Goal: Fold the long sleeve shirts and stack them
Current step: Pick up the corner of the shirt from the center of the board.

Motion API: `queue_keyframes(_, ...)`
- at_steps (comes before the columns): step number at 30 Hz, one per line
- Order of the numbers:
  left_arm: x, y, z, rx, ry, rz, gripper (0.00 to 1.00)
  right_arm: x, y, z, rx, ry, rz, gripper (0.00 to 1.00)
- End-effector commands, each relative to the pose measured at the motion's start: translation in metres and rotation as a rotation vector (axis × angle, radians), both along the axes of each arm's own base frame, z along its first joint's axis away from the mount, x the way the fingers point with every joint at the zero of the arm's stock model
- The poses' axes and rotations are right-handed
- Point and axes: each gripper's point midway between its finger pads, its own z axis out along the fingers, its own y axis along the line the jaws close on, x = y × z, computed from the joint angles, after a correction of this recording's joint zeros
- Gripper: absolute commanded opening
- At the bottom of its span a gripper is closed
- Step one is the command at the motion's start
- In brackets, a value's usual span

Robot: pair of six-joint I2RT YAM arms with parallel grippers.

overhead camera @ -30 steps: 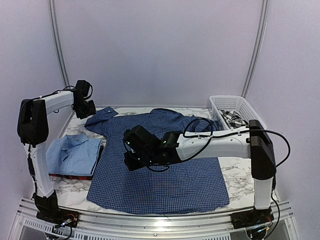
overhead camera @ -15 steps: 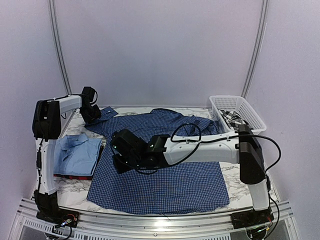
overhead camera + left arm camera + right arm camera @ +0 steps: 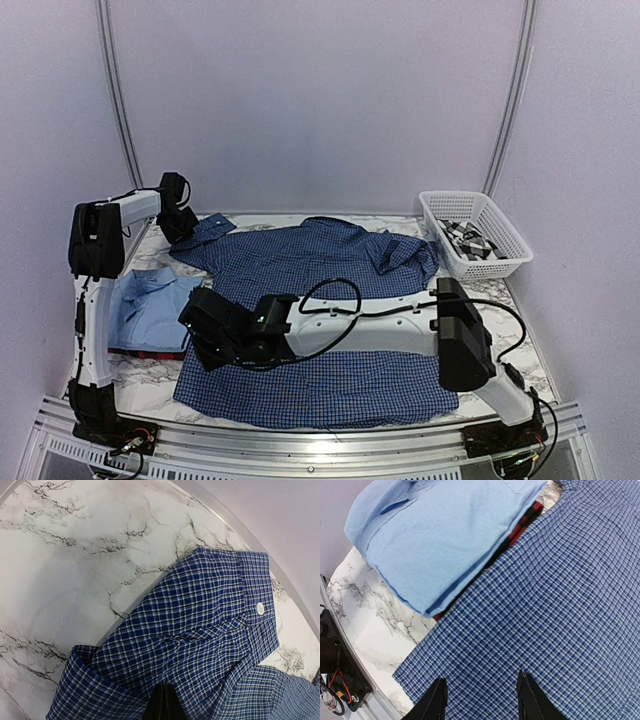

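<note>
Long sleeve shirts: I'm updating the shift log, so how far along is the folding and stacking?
Done: the plain light blue shirt lies folded on the dark red shirt. In hand: the navy fine-checked shirt is spread flat, left claw shut on its sleeve, right claw open over its near corner. Left: folding it, plus the black-and-white checked shirt in the white plastic lattice basket.

Left arm stretched to the far left, left hand (image 3: 179, 224) closed tight; right arm reaches low across to the near left, right hand (image 3: 205, 345) with fingers (image 3: 436, 702) apart.
</note>
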Motion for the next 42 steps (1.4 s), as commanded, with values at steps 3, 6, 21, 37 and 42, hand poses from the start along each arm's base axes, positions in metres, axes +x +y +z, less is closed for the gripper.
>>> queue_keyframes(3,0.004,-0.002,0.020,-0.049,-0.029,-0.032,0.00,-0.035,0.031,0.000,0.045,0.031,0.031,0.43)
queue_keyframes(6,0.005,-0.004,0.040,-0.068,-0.063,-0.033,0.00,-0.047,0.044,-0.004,0.076,0.054,0.051,0.43)
queue_keyframes(21,-0.012,-0.017,0.091,-0.142,-0.126,-0.077,0.00,-0.084,0.067,-0.031,0.098,0.102,0.084,0.41)
queue_keyframes(37,-0.055,-0.020,0.115,-0.142,-0.121,-0.109,0.00,-0.102,0.077,-0.048,0.093,0.006,0.047,0.39)
queue_keyframes(42,-0.062,-0.018,0.119,-0.128,-0.119,-0.111,0.00,-0.098,0.076,-0.060,0.068,-0.041,0.026,0.38)
